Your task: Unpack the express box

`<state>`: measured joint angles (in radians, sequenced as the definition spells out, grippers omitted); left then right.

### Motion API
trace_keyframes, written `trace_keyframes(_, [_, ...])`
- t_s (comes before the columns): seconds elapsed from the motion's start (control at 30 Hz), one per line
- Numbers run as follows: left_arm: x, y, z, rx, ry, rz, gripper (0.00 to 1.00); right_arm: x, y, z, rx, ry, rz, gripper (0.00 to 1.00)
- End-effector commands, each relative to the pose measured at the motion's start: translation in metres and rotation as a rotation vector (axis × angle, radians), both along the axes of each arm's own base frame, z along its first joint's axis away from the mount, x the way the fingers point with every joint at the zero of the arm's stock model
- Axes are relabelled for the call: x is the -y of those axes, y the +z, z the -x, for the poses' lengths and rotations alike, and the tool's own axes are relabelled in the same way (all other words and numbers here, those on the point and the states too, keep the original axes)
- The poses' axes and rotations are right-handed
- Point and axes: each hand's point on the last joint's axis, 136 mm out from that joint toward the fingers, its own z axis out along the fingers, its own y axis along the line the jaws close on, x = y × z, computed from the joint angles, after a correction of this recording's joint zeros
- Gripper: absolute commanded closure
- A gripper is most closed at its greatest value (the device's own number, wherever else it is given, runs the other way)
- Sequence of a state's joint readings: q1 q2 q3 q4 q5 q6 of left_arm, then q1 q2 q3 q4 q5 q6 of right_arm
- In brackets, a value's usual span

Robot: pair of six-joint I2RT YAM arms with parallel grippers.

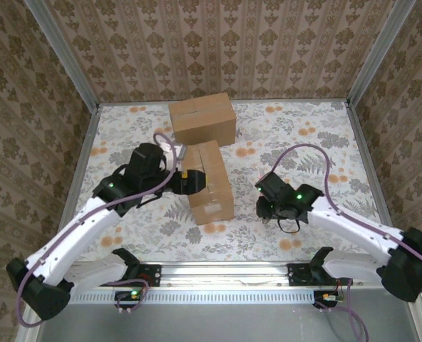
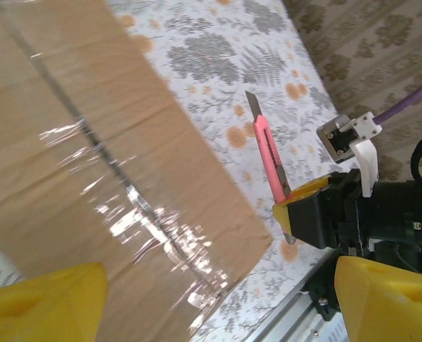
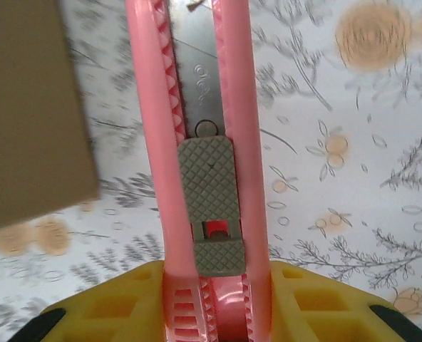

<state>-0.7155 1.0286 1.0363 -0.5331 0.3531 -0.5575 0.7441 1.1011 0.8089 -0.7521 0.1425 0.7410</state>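
Tape [image 2: 118, 187] on the centre box [image 1: 211, 189] looks uncut; cutting remains. Right gripper [image 3: 211, 303] clamps the pink knife [image 3: 234, 107]; left gripper [image 1: 184, 182] gapes wide, empty.

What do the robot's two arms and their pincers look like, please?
The left arm and right arm have white links with black joints and wrist housings, the right arm's showing small green lights. A purple cable runs along each arm. The pincer fingers are yellow blocks on black mounts.
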Motion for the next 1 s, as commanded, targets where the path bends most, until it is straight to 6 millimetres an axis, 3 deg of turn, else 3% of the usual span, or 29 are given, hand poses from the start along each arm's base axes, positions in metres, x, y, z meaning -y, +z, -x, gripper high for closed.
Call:
trace_keyframes(0.0, [0.036, 0.042, 0.001, 0.08, -0.122, 0.124, 0.17, -0.008, 0.037, 0.001, 0.081, 0.113, -0.05, 0.66])
trace_keyframes(0.2, [0.077, 0.043, -0.002, 0.079, -0.206, 0.135, 0.18, -0.029, 0.083, 0.0, 0.169, 0.214, -0.166, 0.66])
trace_keyframes(0.53, [0.121, 0.027, -0.007, 0.037, -0.254, 0.152, 0.2, -0.066, 0.124, -0.006, 0.266, 0.313, -0.363, 0.66])
trace_keyframes(0.67, [0.125, 0.024, -0.013, 0.034, -0.24, 0.156, 0.22, -0.074, 0.133, -0.004, 0.291, 0.336, -0.417, 0.66])
trace_keyframes(0.97, [0.132, 0.026, -0.022, 0.055, -0.222, 0.172, 0.34, -0.075, 0.13, -0.001, 0.276, 0.337, -0.436, 0.67])
